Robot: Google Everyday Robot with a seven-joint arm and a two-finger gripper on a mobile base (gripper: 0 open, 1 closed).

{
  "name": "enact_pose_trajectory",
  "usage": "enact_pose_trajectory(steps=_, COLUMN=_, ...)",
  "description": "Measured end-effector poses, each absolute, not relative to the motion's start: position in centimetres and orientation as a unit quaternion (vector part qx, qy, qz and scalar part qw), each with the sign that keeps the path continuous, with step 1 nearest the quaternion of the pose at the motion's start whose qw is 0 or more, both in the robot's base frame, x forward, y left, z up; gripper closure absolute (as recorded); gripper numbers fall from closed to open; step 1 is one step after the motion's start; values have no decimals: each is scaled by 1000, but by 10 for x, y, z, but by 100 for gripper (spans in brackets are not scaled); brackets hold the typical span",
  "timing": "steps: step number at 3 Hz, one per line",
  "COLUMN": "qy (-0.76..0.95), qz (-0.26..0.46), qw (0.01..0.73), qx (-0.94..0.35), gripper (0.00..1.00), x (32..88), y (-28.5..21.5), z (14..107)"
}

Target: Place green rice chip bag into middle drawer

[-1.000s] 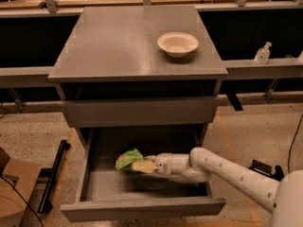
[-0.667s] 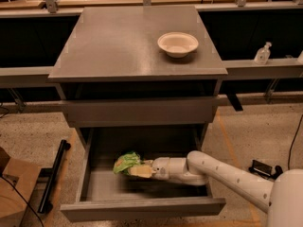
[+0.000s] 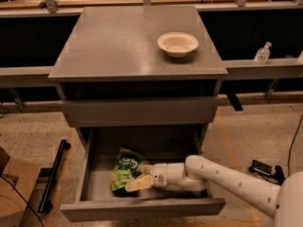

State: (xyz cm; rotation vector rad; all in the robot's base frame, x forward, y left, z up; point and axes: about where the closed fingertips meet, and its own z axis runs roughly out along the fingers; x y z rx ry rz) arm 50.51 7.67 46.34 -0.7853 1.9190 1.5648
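The green rice chip bag (image 3: 124, 170) lies flat on the floor of the open middle drawer (image 3: 142, 207), left of centre, with its white lettering facing up. My gripper (image 3: 138, 175) reaches into the drawer from the right, low over the bag's right edge. Its pale fingers (image 3: 138, 183) are spread apart, one above and one below that edge. The white arm stretches across the drawer's right half.
A white bowl (image 3: 177, 44) sits on the cabinet top (image 3: 118, 46). The drawer front above (image 3: 142, 111) is shut. A sanitizer bottle (image 3: 262, 53) stands on the right ledge. A cardboard box (image 3: 14, 183) and a black bar (image 3: 54, 174) are on the floor at left, and a cable with a black device (image 3: 262, 167) at right.
The gripper moved left and toward the front inside the drawer with the bag. The bag, bunched up before, now lies spread flat on the drawer floor, and the fingers have parted.
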Motion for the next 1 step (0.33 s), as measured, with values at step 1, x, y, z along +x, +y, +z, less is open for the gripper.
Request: enact_pose_trajectory(steps=1, qy=712, qz=581, qw=268, qx=-291, gripper=0, x=504, y=77, z=463)
